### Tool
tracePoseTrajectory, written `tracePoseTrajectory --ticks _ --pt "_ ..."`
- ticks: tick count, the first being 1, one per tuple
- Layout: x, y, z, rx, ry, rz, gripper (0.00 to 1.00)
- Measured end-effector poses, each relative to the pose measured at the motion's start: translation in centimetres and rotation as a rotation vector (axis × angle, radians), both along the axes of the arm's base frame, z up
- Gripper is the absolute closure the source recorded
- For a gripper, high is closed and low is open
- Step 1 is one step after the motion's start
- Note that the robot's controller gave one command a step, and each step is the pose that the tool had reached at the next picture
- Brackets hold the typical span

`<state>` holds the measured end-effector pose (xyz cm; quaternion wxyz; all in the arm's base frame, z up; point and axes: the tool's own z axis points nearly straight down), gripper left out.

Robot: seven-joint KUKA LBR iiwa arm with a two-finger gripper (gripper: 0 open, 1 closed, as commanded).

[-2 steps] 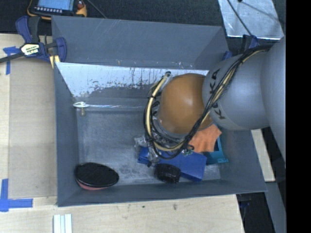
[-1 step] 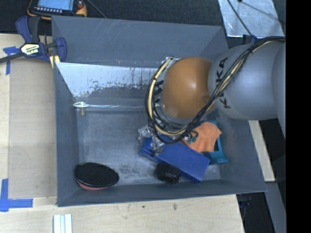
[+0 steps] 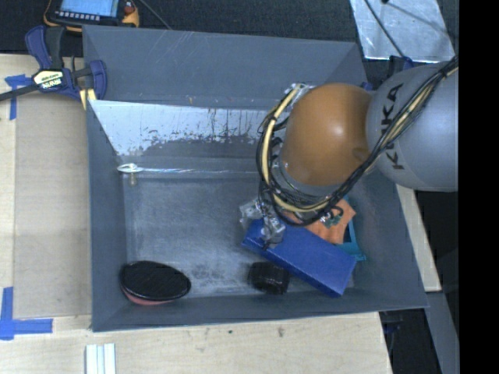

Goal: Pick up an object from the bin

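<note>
Nearest us, the arm's orange wrist cover [image 3: 327, 135] hides much of the claw [image 3: 263, 218], and we cannot tell whether it is open or closed. A flat blue block [image 3: 312, 262] runs from beneath the claw to its lower right. Gripped at that end, it may tilt and slip. A small black lump [image 3: 269, 277] just below the claw could get nudged.

Robotics laboratory, test cell. An industrial arm [image 3: 413, 131] lettered KUKA reached in from 3 o'clock, its wrist capped by an orange cover [image 3: 327, 135] and looped with cables [image 3: 269, 142]. Beneath it stood a grey metal bin [image 3: 234, 61] with sloped walls, holding unrelated loose things such as a blue box [image 3: 308, 259]. A meter [image 3: 87, 5] with a lit display lay at 11 o'clock.
</note>
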<state>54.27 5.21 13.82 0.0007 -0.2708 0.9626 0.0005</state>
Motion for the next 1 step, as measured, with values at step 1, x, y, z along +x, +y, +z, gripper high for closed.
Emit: tracePoseTrajectory --ticks 1 --pt "0.02 -0.89 1.78 -0.001 -0.001 -0.001 1.0"
